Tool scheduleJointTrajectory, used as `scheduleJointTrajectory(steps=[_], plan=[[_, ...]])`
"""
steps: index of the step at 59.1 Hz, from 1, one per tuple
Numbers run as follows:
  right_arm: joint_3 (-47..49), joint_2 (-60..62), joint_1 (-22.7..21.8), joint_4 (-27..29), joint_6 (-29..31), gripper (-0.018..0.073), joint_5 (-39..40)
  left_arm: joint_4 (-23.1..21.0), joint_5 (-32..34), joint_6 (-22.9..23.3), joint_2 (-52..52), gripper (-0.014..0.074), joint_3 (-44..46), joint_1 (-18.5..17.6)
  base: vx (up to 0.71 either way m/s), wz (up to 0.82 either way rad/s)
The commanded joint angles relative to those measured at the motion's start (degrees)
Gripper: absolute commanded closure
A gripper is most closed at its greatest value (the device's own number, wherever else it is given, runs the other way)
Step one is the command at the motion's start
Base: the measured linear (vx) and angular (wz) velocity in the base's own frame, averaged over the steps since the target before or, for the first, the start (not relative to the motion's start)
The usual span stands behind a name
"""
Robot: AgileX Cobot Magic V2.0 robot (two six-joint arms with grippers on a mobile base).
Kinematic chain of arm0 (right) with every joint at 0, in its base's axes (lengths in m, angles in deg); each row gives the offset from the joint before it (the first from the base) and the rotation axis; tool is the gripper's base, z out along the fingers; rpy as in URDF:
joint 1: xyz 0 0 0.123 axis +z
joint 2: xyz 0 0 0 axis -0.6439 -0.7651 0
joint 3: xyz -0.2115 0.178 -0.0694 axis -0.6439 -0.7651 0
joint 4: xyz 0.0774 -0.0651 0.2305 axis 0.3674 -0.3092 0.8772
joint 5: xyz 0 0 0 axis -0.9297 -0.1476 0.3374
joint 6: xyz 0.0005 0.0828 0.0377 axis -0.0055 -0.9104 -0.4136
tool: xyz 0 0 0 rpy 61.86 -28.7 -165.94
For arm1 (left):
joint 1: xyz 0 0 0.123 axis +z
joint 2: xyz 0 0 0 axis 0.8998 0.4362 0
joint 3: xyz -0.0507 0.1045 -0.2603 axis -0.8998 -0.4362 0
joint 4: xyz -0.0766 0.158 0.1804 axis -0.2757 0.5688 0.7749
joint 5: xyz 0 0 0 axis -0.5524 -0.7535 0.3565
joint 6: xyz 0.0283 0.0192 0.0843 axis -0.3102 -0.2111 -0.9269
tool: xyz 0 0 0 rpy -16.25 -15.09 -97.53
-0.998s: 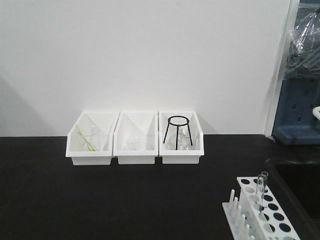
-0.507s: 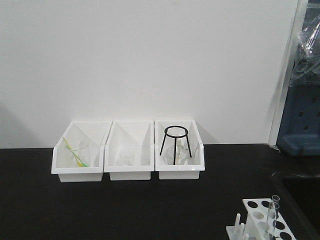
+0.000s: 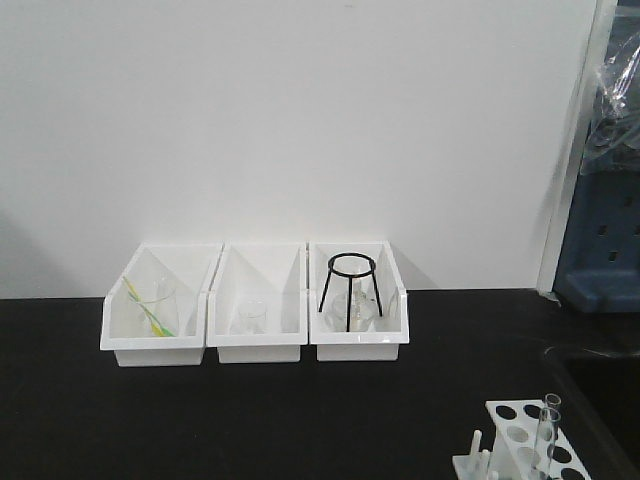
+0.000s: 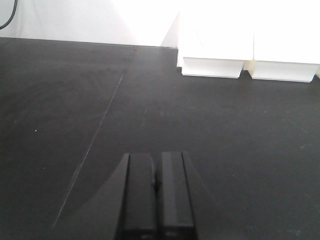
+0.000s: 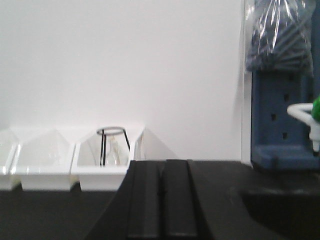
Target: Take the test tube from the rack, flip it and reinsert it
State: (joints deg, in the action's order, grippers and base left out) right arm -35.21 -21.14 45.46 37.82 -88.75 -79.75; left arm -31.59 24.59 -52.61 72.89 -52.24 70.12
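Note:
The white test-tube rack [image 3: 515, 430] sits at the bottom right of the front view, cut off by the frame edge. A clear glass test tube [image 3: 546, 430] stands upright in one of its holes. Neither gripper shows in the front view. My left gripper [image 4: 157, 160] is shut and empty over the bare black table, with no rack in its view. My right gripper [image 5: 161, 165] is shut and empty, low over the table and facing the bins and the wall. The rack is out of both wrist views.
Three white open bins [image 3: 255, 345] stand in a row at the wall; they hold a beaker with a yellow-green stick [image 3: 152, 308], a small beaker [image 3: 250, 318] and a black wire tripod over a flask [image 3: 351, 290]. A blue unit [image 3: 600, 240] stands at the right. A sunken dark basin [image 3: 600, 380] lies right of the rack.
The front view has shifted: the bins moved left and down in the frame, and the rack slid lower and right, now largely cut off. Nothing on the table has moved itself.

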Motion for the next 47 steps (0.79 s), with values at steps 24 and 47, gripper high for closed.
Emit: scheduleJointTrajectory(steps=[24,47], plan=[[30.24,-41.29,-0.21,6.00,7.60,0.0568,12.73,-0.21,4.99,0.01,-0.17,0.0603,-0.11,-0.45,0.00,0.00],[30.47,-51.09,-0.21,5.90,7.38,0.0398,21.06,-0.21,4.99,0.01,-0.17,0.0603,-0.11,-0.45,0.00,0.00]])
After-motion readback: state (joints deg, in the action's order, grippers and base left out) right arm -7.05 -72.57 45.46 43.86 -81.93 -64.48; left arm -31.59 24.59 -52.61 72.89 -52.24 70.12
